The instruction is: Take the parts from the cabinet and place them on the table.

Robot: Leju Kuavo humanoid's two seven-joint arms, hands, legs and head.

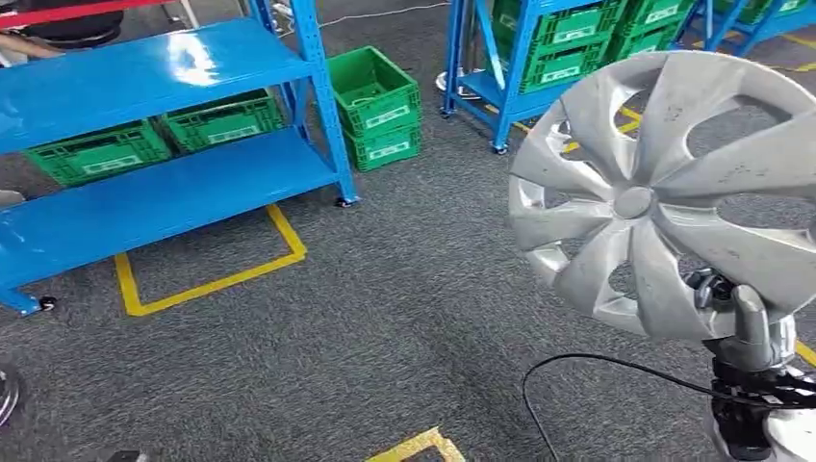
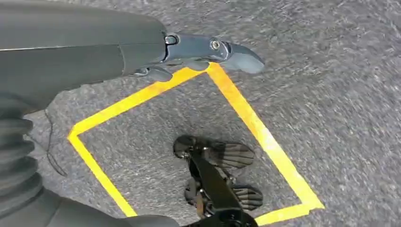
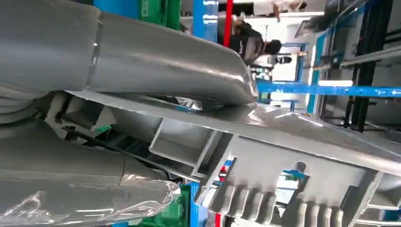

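Overhead, right hand [image 1: 749, 327] grips one hubcap [image 1: 664, 192]; left hand [image 2: 189, 56] apparently empty; several green crates [image 1: 375, 106].

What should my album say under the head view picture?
Right hand holds a silver hubcap above grey carpet.

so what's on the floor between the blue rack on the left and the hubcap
In the head view, mostly bare grey carpet lies between the rack and the hubcap held by the right hand, crossed by a yellow tape outline.
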